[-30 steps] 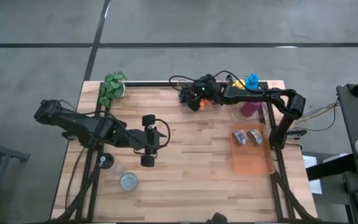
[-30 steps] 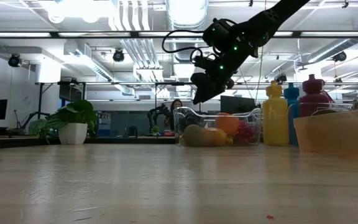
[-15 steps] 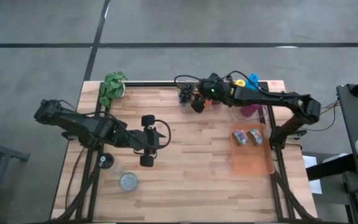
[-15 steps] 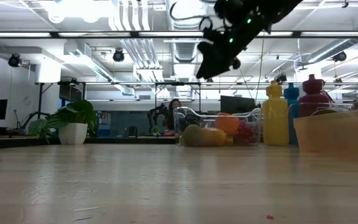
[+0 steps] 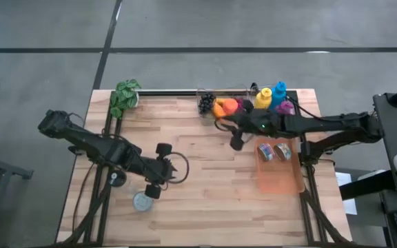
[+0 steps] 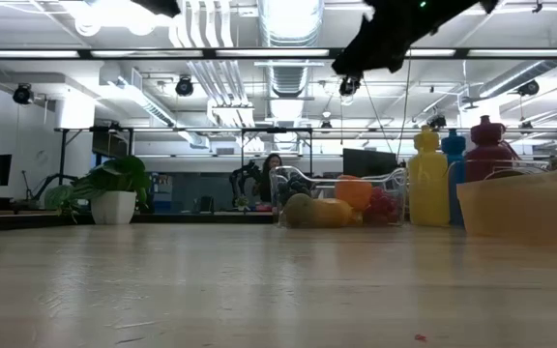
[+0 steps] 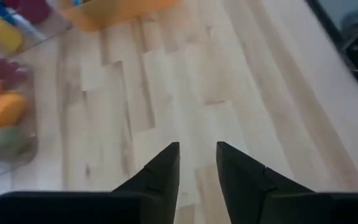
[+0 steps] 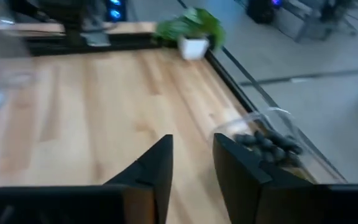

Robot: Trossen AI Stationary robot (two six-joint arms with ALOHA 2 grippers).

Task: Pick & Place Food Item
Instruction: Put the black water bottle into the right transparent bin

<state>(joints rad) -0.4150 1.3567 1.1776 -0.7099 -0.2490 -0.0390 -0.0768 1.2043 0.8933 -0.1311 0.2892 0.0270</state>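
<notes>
- Food items: still sitting in the clear bin (image 5: 225, 105) at the far edge of the table (image 5: 205, 200). Orange fruit (image 5: 224, 107), dark grapes (image 5: 205, 102) and a yellowish piece all visible there; low view shows the same pile behind the clear wall.
- Orange tray (image 5: 279, 178) on the right side already holds two wrapped items (image 5: 273, 152). My guess is that's the drop spot, so some placing looks done; fruit remains.
- Right gripper (image 5: 236, 142): over bare wood just in front of the bin, between bin and tray. Right wrist view shows its fingers (image 8: 157, 162) with a narrow gap and nothing between them. Empty.
- Left gripper (image 5: 151, 192): near-left area, just beside a round lid-like disc (image 5: 143, 201). Left wrist view: fingers (image 7: 165, 168) slightly apart, holding nothing, bare planks past them.
- Read: no food in hand on either side, so a fresh pick from the bin is what's left, then the carry to the tray.
- Room: table centre is bare wood, wide lane between the two arms, which are well apart.
- Tight spots: bin sits against the back rail, with coloured bottles (image 5: 272, 96) just beside it on the right; a potted plant (image 5: 124, 96) takes the far-left corner.
- Tray lies close to the right table edge, so approach from the centre looks safest.
</notes>
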